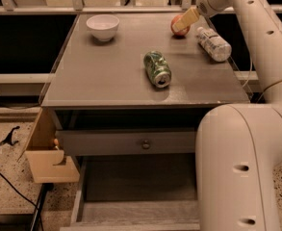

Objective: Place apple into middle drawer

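The apple [175, 25], small and red-orange, sits on the grey tabletop [107, 76] at the far right. My gripper [184, 23] reaches down from the upper right and is right at the apple, covering its right side. The middle drawer [131, 182] is pulled open at the bottom of the view, below the tabletop. Its bare grey floor holds nothing.
A white bowl [103, 27] stands at the far left of the tabletop. A green soda can [157, 69] lies on its side in the middle. A clear plastic bottle [214, 44] lies at the right edge. A shut drawer front with a knob [145, 143] sits above the open drawer. My arm's white body [237, 167] fills the lower right.
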Action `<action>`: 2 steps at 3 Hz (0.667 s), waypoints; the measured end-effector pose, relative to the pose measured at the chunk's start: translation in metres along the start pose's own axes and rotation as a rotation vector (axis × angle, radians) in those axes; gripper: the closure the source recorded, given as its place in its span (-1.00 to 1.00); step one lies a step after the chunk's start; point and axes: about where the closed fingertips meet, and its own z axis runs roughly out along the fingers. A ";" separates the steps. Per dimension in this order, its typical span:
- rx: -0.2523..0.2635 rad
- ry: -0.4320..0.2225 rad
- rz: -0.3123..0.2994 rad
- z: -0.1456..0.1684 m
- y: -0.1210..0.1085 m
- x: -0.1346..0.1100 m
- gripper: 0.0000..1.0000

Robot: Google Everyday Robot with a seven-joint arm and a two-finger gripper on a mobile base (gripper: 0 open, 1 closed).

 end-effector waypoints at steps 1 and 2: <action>0.026 -0.051 -0.013 0.022 -0.004 -0.002 -1.00; 0.078 -0.143 -0.078 0.041 -0.010 -0.015 -1.00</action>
